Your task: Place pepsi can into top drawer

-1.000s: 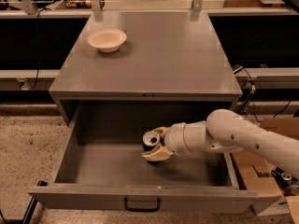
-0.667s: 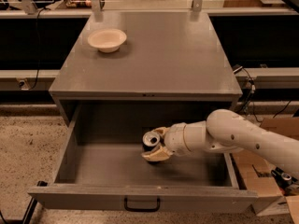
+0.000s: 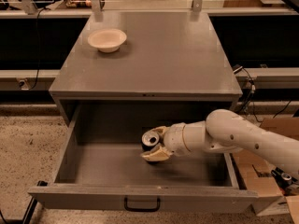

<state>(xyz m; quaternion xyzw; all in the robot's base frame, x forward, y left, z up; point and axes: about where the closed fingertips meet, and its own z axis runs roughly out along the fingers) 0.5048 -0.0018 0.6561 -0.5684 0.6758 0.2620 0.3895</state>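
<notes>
The top drawer [image 3: 93,169] is pulled wide open, with its grey front panel and small black handle [image 3: 141,204] at the bottom. The pepsi can [image 3: 150,139] stands upright inside the drawer near its middle, silver top up; its dark body is mostly hidden. My gripper [image 3: 156,143] reaches in from the right, inside the drawer, with its cream fingers [image 3: 156,153] around the can.
A cream shallow bowl [image 3: 107,39] sits on the grey cabinet top [image 3: 177,55] at the back left. Cardboard boxes [image 3: 266,171] and cables lie on the floor to the right of the drawer. Shelving runs behind the cabinet.
</notes>
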